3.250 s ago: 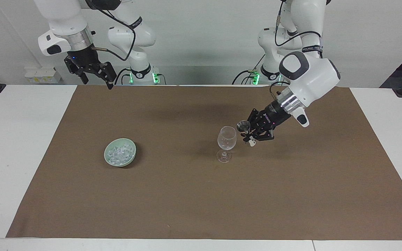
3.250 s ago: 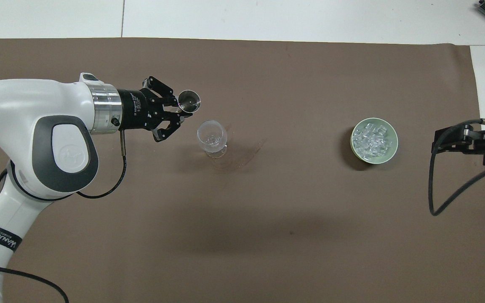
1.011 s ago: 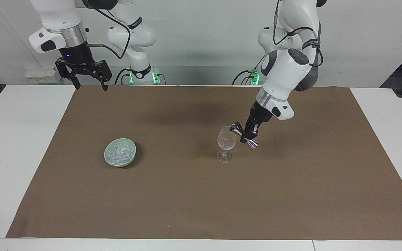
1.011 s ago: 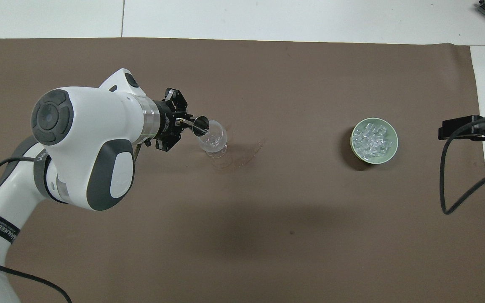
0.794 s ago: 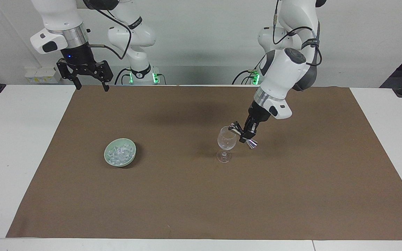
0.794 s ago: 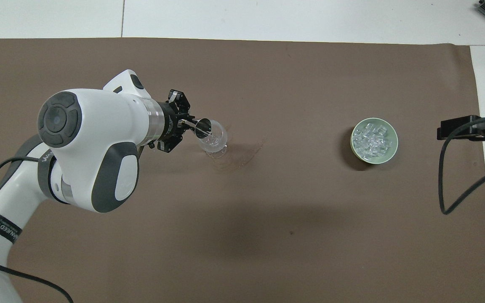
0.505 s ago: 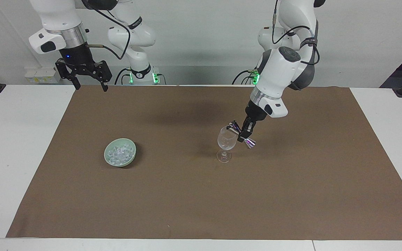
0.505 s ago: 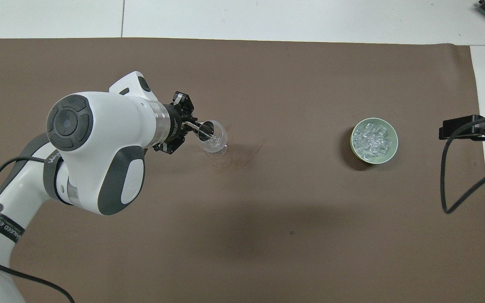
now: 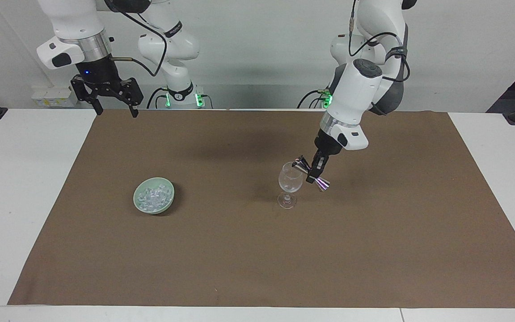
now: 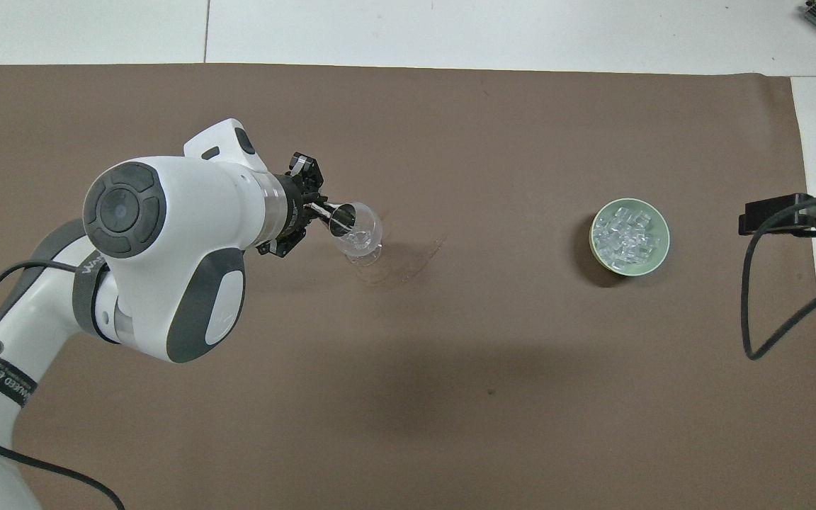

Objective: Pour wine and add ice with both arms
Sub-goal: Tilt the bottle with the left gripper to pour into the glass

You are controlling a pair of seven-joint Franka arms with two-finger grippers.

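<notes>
- While the left gripper [image 9: 316,174] hangs just beside the rim of the clear stemmed wine glass [image 9: 290,184], its fingers are clamped on the narrow waist of a small silver double-ended metal jigger [image 9: 311,173].
- The jigger is tipped over sideways, one cone's mouth at the rim of the glass, the other cone pointing down toward the left arm's end of the table.
- From overhead, the jigger's [image 10: 341,217] dark mouth overlaps the edge of the glass's [image 10: 358,237] bowl.
- The wine glass stands upright on the brown paper mat [image 9: 257,250], near the middle of it, a little toward the left arm's end.
- The ice [image 9: 152,197], a heap of small clear glinting chunks, lies in a pale green round bowl [image 9: 137,202] on the mat, well apart from the glass, toward the right arm's end of the table.
- Seen from above, the ice [image 10: 624,234] fills most of the bowl [image 10: 658,256].
- The right gripper [image 9: 113,108] waits raised over the mat's short edge, at the right arm's end, its fingers spread apart and holding nothing.
- The mat covers most of a white table [image 9: 25,188].
</notes>
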